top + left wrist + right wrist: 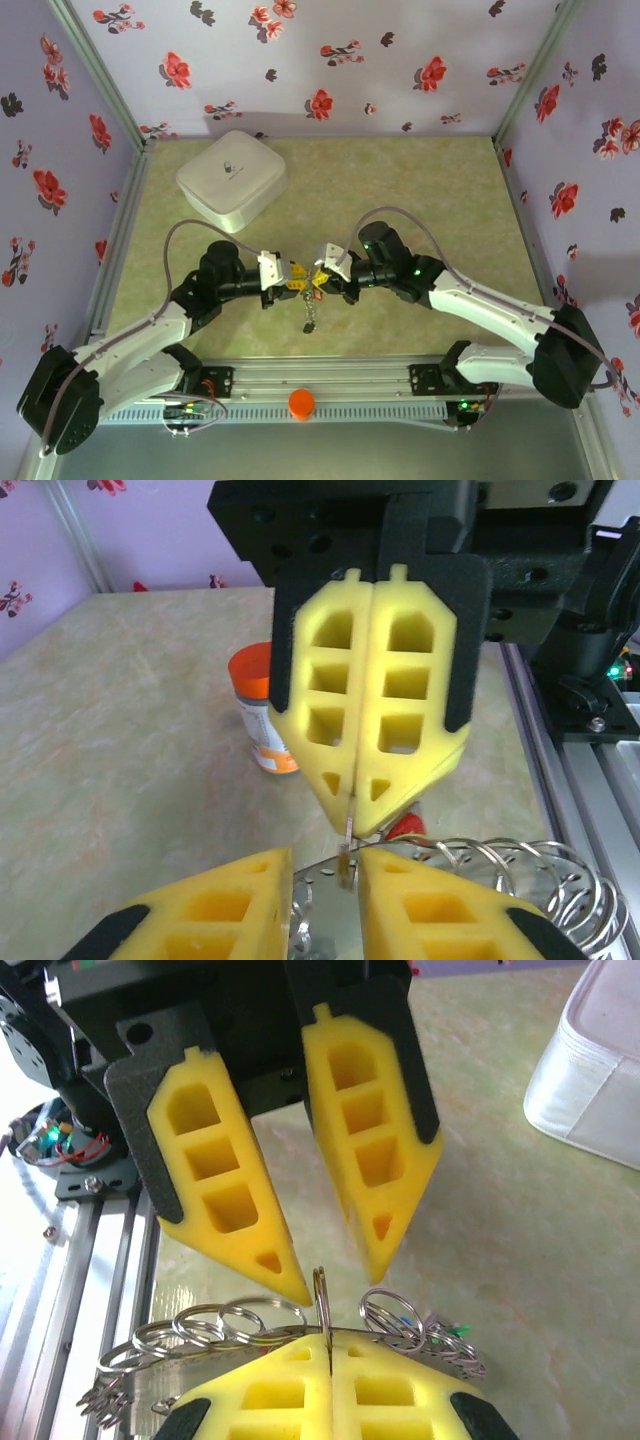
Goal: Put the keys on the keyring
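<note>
Two grippers meet tip to tip above the table [430, 190]. The right gripper [330, 1342] has its yellow foam fingers [385, 1395] pressed flat together, clamped on the keyring [215, 1343], whose thin wire runs out to either side of the closed tips. Small split rings [250, 1312] sit threaded along that wire on both sides of the clamp, and one ring stands on edge directly above the pinch point. The left gripper [340, 1278] faces it with its fingers spread, the tips straddling that upright ring; whether either pad touches it cannot be told. From the left wrist view, the right gripper's closed tips [355, 825] point down into the gap of the left gripper [325, 865]. A red tag [405, 827] lies just behind them, and a coil of rings [510, 875] trails off beside the left gripper's finger. Seen from above, the keys [310, 318] hang in a cluster straight below the two tips. An orange pill bottle [262, 720] stands beyond the right gripper, out on the table. A white box [232, 180] sits well apart, past the left gripper.
</note>
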